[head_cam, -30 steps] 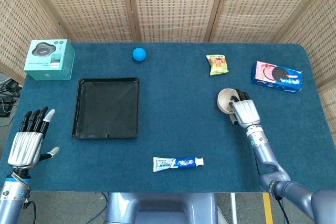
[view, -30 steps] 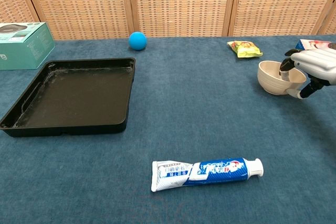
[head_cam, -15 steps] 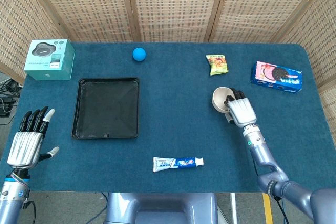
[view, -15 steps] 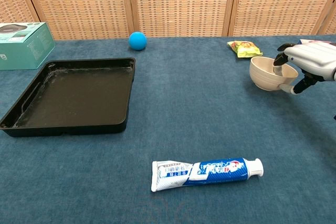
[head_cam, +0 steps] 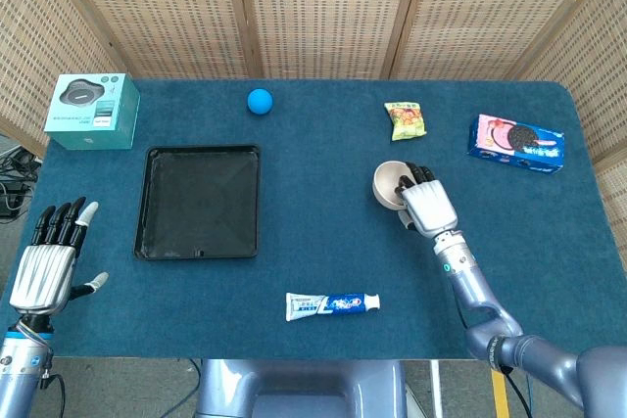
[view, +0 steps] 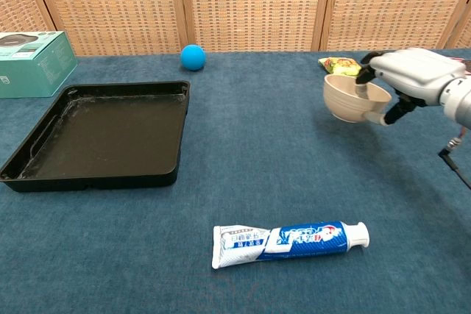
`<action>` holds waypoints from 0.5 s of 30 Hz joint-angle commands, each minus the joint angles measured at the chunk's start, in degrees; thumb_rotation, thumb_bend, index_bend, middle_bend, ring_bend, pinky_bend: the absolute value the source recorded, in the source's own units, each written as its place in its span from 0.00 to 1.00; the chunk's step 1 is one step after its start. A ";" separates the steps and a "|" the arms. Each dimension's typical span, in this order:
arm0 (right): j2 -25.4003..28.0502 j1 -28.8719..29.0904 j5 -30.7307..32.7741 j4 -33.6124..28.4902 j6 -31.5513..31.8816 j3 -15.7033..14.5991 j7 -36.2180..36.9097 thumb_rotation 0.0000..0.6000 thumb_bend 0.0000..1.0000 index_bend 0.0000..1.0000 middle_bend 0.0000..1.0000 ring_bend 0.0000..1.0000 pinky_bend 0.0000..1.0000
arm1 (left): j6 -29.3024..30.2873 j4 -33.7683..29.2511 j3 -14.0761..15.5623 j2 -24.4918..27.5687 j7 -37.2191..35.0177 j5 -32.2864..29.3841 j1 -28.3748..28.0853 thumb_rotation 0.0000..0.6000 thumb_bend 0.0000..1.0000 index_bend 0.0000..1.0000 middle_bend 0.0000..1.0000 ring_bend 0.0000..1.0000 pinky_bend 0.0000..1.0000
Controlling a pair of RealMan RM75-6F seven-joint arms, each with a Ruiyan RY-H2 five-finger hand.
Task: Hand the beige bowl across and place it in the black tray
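Now the right hand (view: 403,77) grips the beige bowl (view: 352,98) aloft; left hand (head_cam: 46,265) spread, holding nothing.

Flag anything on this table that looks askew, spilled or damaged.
Nothing looks spilled or damaged. The round beige bowl is off the blue cloth table, tilted slightly in the right robot hand, as expected mid-carry. The black rectangular tray sits square and bare. The white and blue toothpaste tube lies slightly slanted, nothing more.
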 commanded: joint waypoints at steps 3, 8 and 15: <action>-1.80 2.72 0.66 -2.89 -0.53 1.84 -3.75 1.00 0.55 0.77 0.43 0.15 0.23 | -0.46 0.12 0.06 0.15 -0.49 -0.21 -0.12 1.00 0.00 0.00 0.00 0.00 0.00; -4.89 5.11 1.31 -2.59 -0.98 3.11 -5.71 1.00 0.54 0.77 0.43 0.15 0.24 | -0.89 0.33 -0.33 0.52 -1.86 -1.19 -0.19 1.00 0.00 0.00 0.00 0.00 0.00; -12.00 8.95 1.97 2.60 -2.85 3.55 -6.81 1.00 0.53 0.77 0.43 0.16 0.24 | -2.08 1.08 -0.69 1.12 -4.21 -2.58 -0.45 1.00 0.00 0.00 0.00 0.00 0.00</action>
